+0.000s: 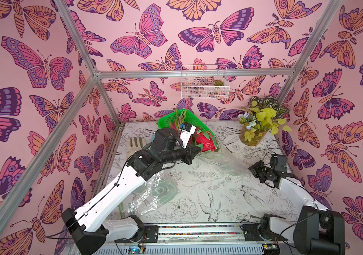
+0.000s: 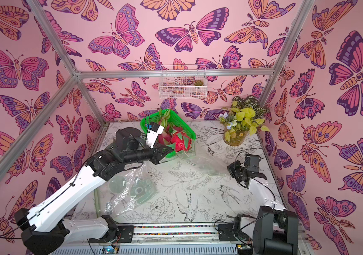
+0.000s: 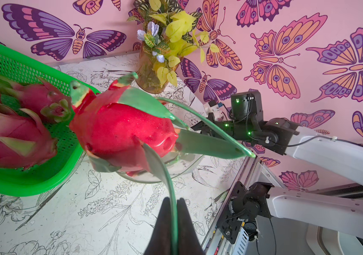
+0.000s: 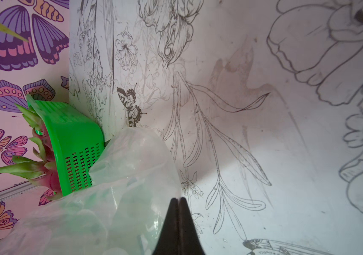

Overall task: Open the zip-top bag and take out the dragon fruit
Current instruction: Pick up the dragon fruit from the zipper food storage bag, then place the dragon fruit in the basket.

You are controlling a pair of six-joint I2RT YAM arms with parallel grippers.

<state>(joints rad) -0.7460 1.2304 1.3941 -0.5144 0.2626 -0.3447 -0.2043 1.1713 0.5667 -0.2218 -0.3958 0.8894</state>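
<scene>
The walls (image 1: pixel 176 55) are printed pink with purple, orange and magenta butterflies. The table (image 1: pixel 253 198) is covered in white with black line drawings of flowers and birds. The far basket (image 1: pixel 191 118) is coloured bright green. The dragon fruit (image 1: pixel 207 143) is seen red-pink with green scales, and the bag (image 1: pixel 228 163) is seen clear.

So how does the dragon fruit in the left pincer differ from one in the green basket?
The held dragon fruit is glossy red with dark green scales; the basketed dragon fruit is duller magenta with paler scales. The held one is outside the green basket, a scale pinched in the left pincer; the other lies inside. Both are scaly.
</scene>
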